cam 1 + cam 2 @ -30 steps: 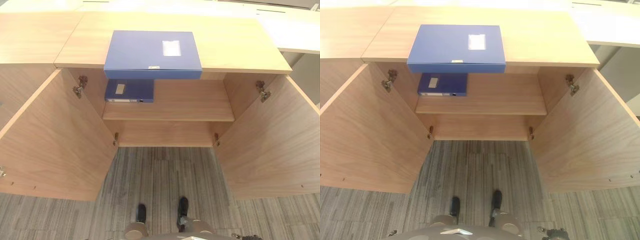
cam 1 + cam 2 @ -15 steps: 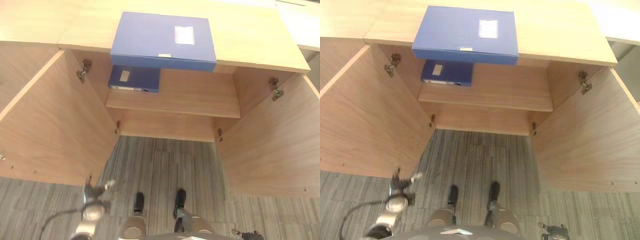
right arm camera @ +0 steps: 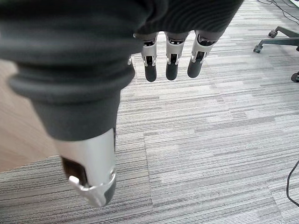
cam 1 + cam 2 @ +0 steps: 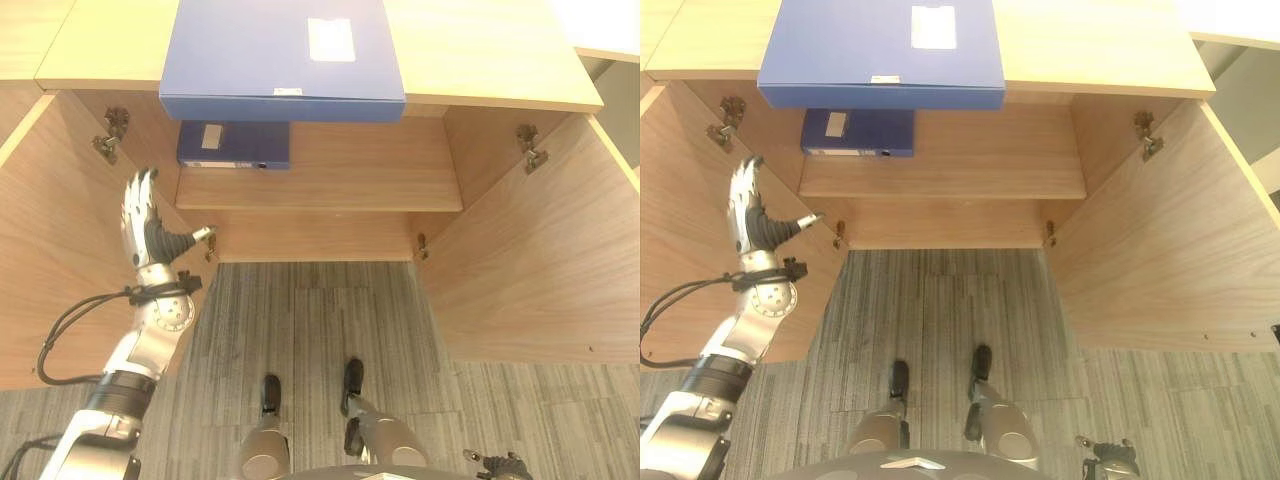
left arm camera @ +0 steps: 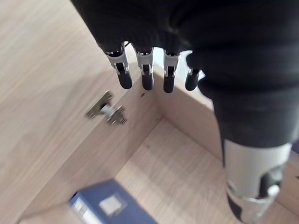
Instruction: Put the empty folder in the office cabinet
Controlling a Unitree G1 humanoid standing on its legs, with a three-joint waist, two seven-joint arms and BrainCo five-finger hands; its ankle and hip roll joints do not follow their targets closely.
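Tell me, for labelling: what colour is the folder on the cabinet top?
Blue, with a pale label; the folder shows best in the left eye view.

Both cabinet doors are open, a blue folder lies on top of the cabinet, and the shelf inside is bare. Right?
Not quite: the shelf is not bare. In the left eye view a second blue folder lies at its left end, under the blue folder on top of the cabinet. The rest holds: both doors are open. The left hand is raised, open, by the left door.

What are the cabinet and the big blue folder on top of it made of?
The cabinet looks like light wood-grain laminate board, matt, with metal hinges. The blue folder seems smooth plastic, though coated card is possible, with a white label.
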